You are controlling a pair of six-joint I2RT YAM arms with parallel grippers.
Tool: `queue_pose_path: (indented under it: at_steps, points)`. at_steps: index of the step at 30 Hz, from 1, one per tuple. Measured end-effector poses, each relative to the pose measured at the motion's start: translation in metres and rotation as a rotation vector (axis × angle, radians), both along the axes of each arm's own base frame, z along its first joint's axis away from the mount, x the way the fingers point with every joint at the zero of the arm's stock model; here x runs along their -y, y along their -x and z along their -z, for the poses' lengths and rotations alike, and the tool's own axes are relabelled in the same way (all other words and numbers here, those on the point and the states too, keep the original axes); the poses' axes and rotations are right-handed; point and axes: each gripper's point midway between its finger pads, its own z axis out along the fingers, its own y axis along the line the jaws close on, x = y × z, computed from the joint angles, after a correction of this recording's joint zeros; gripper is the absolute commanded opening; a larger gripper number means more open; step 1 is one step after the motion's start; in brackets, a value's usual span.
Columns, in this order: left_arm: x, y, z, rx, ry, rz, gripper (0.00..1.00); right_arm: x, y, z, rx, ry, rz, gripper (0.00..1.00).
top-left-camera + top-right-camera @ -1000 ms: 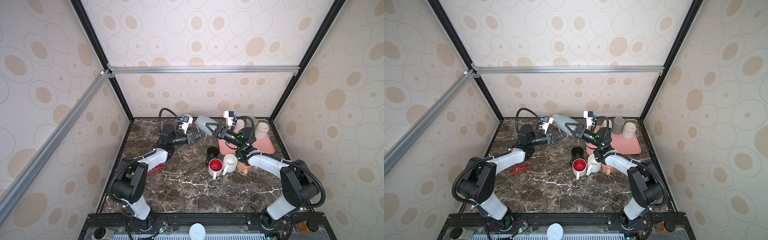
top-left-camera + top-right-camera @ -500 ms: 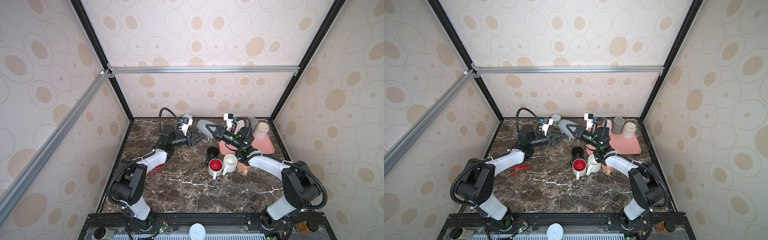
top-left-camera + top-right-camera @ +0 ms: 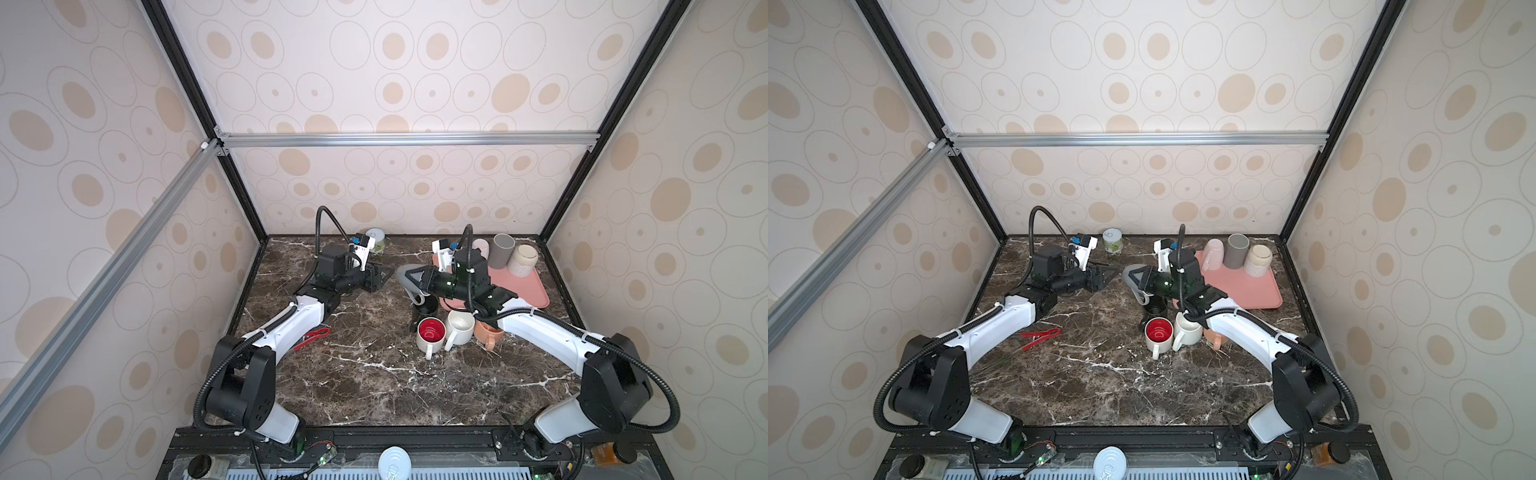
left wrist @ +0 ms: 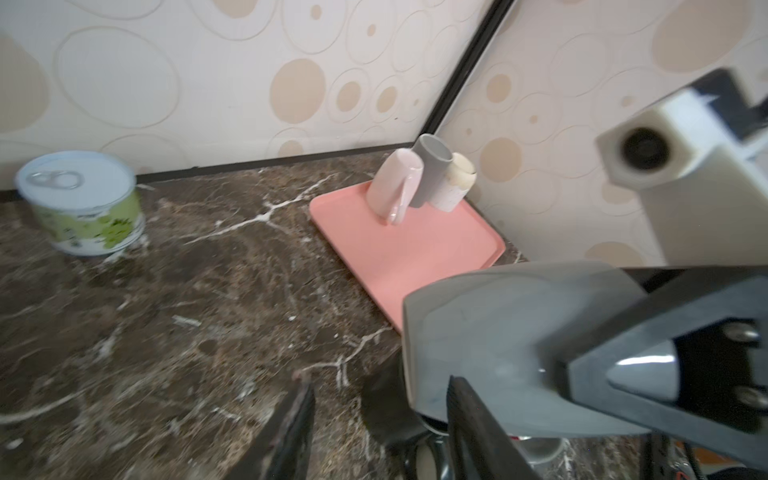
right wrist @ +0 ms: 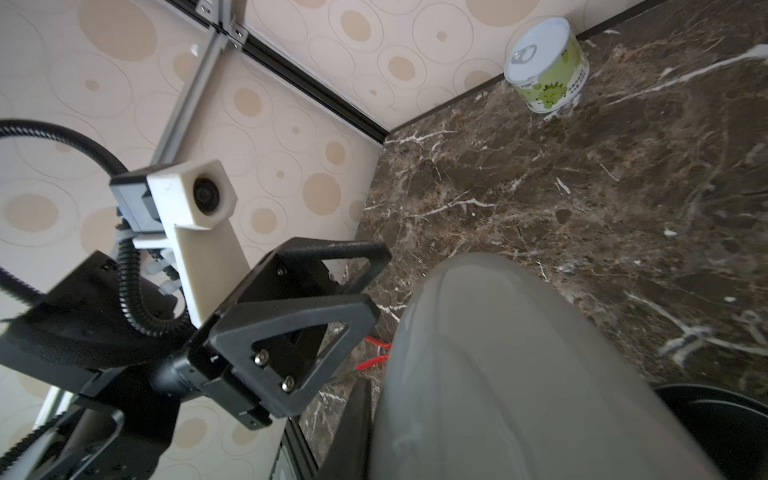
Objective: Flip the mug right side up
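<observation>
mug (image 4: pixel 478 324): smooth, glossy grey glaze
table (image 3: pixel 374 374): polished dark marble look
tray (image 4: pixel 399 249): matt pink plastic
can (image 4: pixel 83 216): shiny metal lid

Mugs and cups, eight total: three on the one pink tray (image 3: pixel 525 291), namely pink mug (image 3: pixel 481 248), grey cup (image 3: pixel 501 251), cream speckled cup (image 3: pixel 523 260); four bunched together on the one dark marble table (image 3: pixel 374 395), namely white mug with red inside (image 3: pixel 431 333), plain white mug (image 3: pixel 459 327), orange mug (image 3: pixel 489 334), black cup (image 3: pixel 427 308) (half hidden, probably a cup); plus one grey mug (image 3: pixel 404 277) up off the table. One green-label can (image 3: pixel 1112 241). One red clip (image 3: pixel 312 337). Two robot arms: left arm (image 3: pixel 291 324), right arm (image 3: pixel 540 332).
</observation>
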Motion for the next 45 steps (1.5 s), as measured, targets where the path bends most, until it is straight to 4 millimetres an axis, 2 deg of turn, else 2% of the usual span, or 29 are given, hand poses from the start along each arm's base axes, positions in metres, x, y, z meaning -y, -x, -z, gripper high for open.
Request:
queue_pose_path:
  at_steps: [8, 14, 22, 29, 34, 37, 41, 45]
  points:
    - [-0.027, -0.002, 0.003, 0.032, -0.137, -0.119, 0.53, 0.000, -0.002, 0.003, 0.000, 0.202, 0.024, 0.00]
    - [-0.047, -0.002, 0.004, 0.050, -0.220, -0.204, 0.56, -0.003, -0.002, 0.032, -0.062, 0.375, 0.016, 0.00]
    - [-0.070, -0.002, 0.011, 0.058, -0.307, -0.307, 0.58, -0.023, -0.005, 0.058, -0.096, 0.606, -0.040, 0.00]
    - [-0.077, -0.003, 0.016, 0.059, -0.345, -0.333, 0.59, -0.031, -0.011, 0.053, -0.060, 0.701, -0.059, 0.00]
    - [-0.081, -0.003, 0.019, 0.060, -0.362, -0.343, 0.59, -0.029, -0.033, 0.041, -0.005, 0.787, -0.035, 0.00]
    - [-0.081, -0.002, 0.022, 0.055, -0.369, -0.344, 0.59, -0.031, -0.051, 0.041, -0.001, 0.821, -0.033, 0.00]
    - [-0.081, 0.000, 0.028, 0.045, -0.371, -0.337, 0.59, -0.024, -0.076, 0.057, -0.051, 0.854, -0.037, 0.00]
    - [-0.081, 0.000, 0.031, 0.039, -0.373, -0.333, 0.59, -0.009, -0.095, 0.086, -0.133, 0.878, -0.035, 0.00]
